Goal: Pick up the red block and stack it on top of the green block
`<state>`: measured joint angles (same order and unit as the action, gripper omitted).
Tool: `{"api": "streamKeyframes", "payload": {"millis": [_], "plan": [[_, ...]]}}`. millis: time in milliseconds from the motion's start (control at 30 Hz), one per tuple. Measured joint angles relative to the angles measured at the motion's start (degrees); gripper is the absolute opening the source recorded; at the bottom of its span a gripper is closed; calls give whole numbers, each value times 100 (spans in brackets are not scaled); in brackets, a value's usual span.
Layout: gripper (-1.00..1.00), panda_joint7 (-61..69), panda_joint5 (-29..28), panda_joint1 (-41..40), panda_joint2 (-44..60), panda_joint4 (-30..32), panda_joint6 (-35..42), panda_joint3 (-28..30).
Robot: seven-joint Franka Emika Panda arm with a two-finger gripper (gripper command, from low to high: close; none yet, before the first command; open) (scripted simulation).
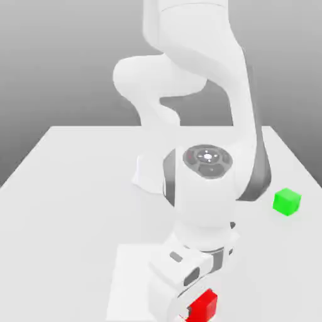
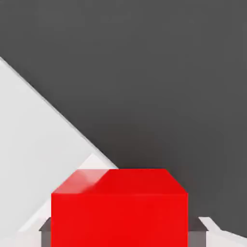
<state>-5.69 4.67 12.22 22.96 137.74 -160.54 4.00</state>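
You are pinching the red block [image 2: 119, 207] between the fingers [image 2: 45, 230], which are showing as dark slivers on either side of its lower faces in the hand view. Around them, the gripper [image 1: 192, 308] is sitting low over the white table [image 1: 69, 188], with the white arm [image 1: 201, 188] towering directly behind the red block. The green block [image 1: 287, 201] is resting on the table well apart from the red block, farther back and toward the exterior view's right. For the lift, I judge you should be rising straight up before travelling, keeping the cube square in the grip, and clearing the green block's top before lowering.
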Motion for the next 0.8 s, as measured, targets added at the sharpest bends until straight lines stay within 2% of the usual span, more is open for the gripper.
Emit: {"api": "streamKeyframes", "payload": {"millis": [67,233,433,567,667,800], "plan": [[-100,0,-3,-1,9,-1,-9,-2],[-100,-203,-148,141,-854,178,679,40],[-100,-1306,106,1088,-1583,815,795,-816],[-100,-2164,235,2098,-2068,1272,805,-1395],[-100,-2856,267,2863,-2437,1618,807,-1676],[-100,-3857,203,3458,-2929,2081,805,-2187]]}}
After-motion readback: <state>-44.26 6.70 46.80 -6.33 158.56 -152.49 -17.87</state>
